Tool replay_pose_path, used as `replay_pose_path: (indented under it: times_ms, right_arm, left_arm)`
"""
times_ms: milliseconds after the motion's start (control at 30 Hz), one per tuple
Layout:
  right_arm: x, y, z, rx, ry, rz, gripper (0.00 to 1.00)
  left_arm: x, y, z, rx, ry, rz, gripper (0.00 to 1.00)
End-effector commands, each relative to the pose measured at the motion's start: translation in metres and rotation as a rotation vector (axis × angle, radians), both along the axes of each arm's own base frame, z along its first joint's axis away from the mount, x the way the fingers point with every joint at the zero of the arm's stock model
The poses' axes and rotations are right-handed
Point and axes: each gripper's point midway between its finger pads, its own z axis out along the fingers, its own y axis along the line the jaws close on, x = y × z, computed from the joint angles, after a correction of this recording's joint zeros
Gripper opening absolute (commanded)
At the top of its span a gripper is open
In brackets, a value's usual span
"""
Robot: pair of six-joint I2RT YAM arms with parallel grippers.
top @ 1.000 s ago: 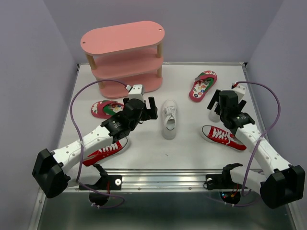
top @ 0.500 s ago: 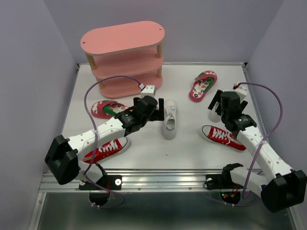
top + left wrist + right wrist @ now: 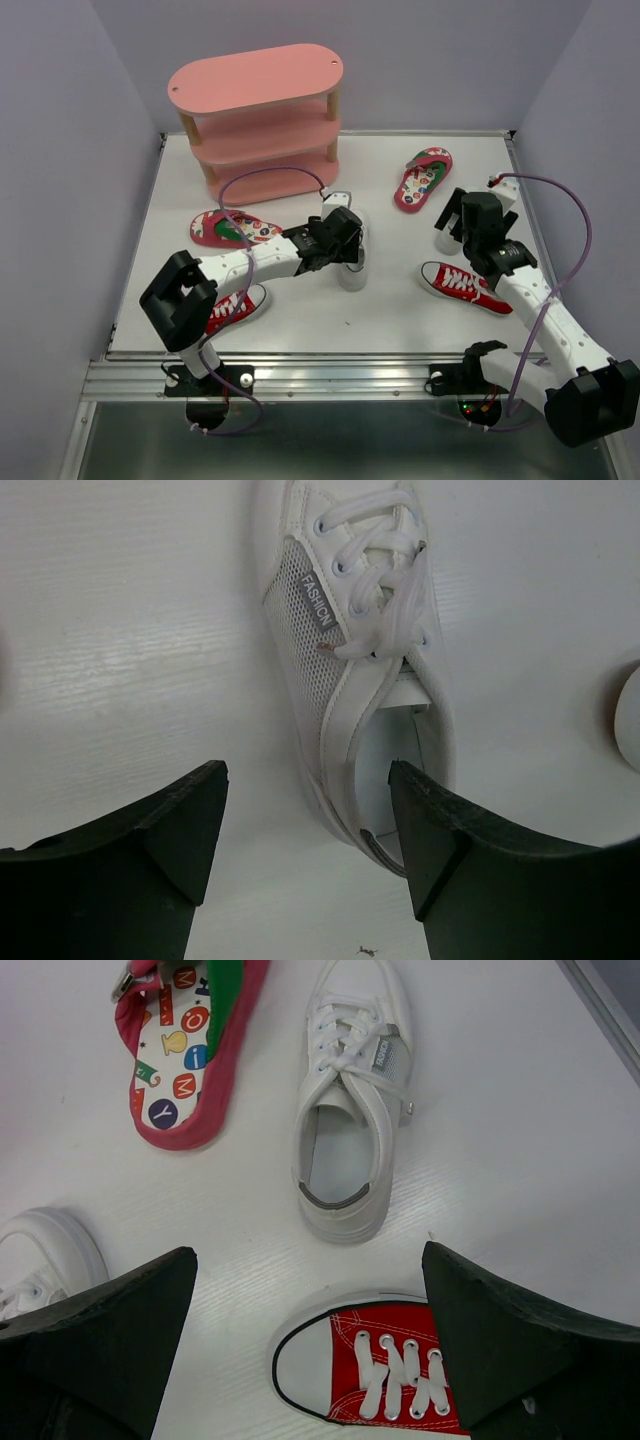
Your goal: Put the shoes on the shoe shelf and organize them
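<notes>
Left gripper: jaws spread astride the white sneaker heel, seemingly ready to pinch.
Right gripper: jaws spread, empty, second white sneaker ahead.

Two units, left arm and right arm: white tubular links, black joint housings, a large black block at each elbow. Each wrist is black and carries a small white box on top. One purple cable per arm, thin and glossy, ending at the white box. Two fingers per gripper: matte black, wedge-shaped, faintly grainy surface. The bases are black mounts, with small red lights by the right one.
</notes>
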Motion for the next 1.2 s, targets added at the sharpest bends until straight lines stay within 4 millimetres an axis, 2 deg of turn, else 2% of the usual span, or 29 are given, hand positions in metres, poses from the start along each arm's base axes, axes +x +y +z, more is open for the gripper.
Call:
replay_pose_path:
  times_ms: [0,200,433,467,533,567,633,667,733,833,900,933,1033,1100,1167]
  right_arm:
    - [-0.001,0.001,0.002,0.020,-0.019,-0.007,1.00]
    - [0.001,0.005,-0.001,0.038,-0.007,-0.002,1.00]
    - [0.002,0.005,-0.003,0.031,0.001,-0.003,1.00]
    - [0.002,0.005,-0.004,0.033,0.001,-0.002,1.00]
    - [0.002,0.005,-0.005,0.033,0.004,-0.001,1.00]
    - [0.003,0.006,-0.005,0.035,0.005,-0.002,1.00]
    - [0.004,0.006,-0.004,0.039,0.004,-0.004,1.00]
    - [0.004,0.006,-0.004,0.042,0.003,-0.005,1.00]
    - [0.005,0.007,-0.005,0.044,0.004,-0.004,1.00]
    - [0.006,0.008,-0.004,0.049,0.004,-0.002,1.00]
    - [0.006,0.008,-0.003,0.050,0.002,-0.003,1.00]
    - [0.006,0.008,-0.003,0.049,0.001,-0.002,1.00]
    - [0.007,0.008,-0.002,0.046,-0.001,-0.003,1.00]
    - [0.006,0.007,-0.002,0.046,-0.002,-0.005,1.00]
    - [0.006,0.008,-0.002,0.051,-0.002,-0.006,1.00]
  left_arm:
    - [-0.003,-0.017,0.003,-0.009,0.005,-0.034,0.73]
    - [-0.006,-0.022,-0.022,0.050,0.037,-0.046,0.65]
    - [-0.004,-0.023,-0.036,0.084,0.052,-0.050,0.54]
    - [-0.005,-0.024,-0.036,0.086,0.052,-0.050,0.46]
    - [-0.004,-0.024,-0.036,0.088,0.049,-0.049,0.39]
    - [-0.002,-0.024,-0.034,0.092,0.044,-0.046,0.24]
    - [-0.002,-0.022,-0.031,0.100,0.040,-0.043,0.11]
    - [0.000,-0.020,-0.027,0.105,0.032,-0.036,0.00]
    - [0.002,-0.015,-0.024,0.145,0.019,-0.042,0.00]
    - [0.005,-0.010,-0.006,0.178,-0.011,-0.052,0.00]
    - [0.007,-0.008,0.014,0.176,-0.036,-0.062,0.00]
    - [0.007,-0.005,0.033,0.174,-0.059,-0.073,0.00]
    - [-0.001,0.002,0.069,0.190,-0.090,-0.162,0.00]
    - [-0.003,0.004,0.108,0.200,-0.131,-0.238,0.00]
    - [-0.004,0.010,0.129,0.219,-0.158,-0.255,0.00]
